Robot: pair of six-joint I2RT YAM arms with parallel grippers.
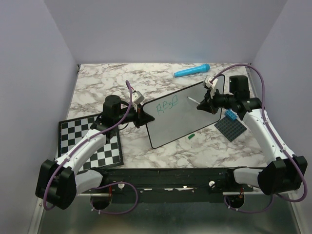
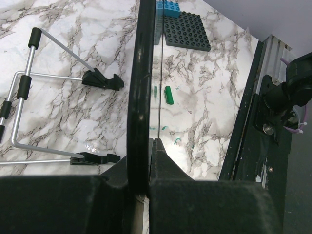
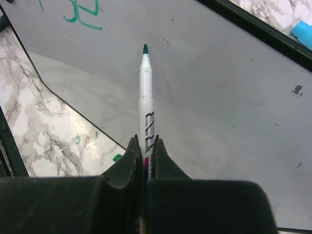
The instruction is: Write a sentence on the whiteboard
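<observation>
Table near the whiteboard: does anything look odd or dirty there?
Yes. Green ink marks stain the table beside the loose cap, near the whiteboard; ink belongs on the board.

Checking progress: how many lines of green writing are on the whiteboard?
1: a short line of green writing on the whiteboard, toward its far left corner. The right tool and its marker cover part of the far right corner, so more may be hidden there.

Clamp view: left gripper (image 2: 142, 155) closed on whiteboard (image 2: 141, 73) rim.
Left of board: wire stand (image 2: 29, 97). Right of board: green marker cap (image 2: 168, 94); far right, black studded baseplate (image 2: 187, 31), on marble tabletop (image 2: 209, 97).
</observation>
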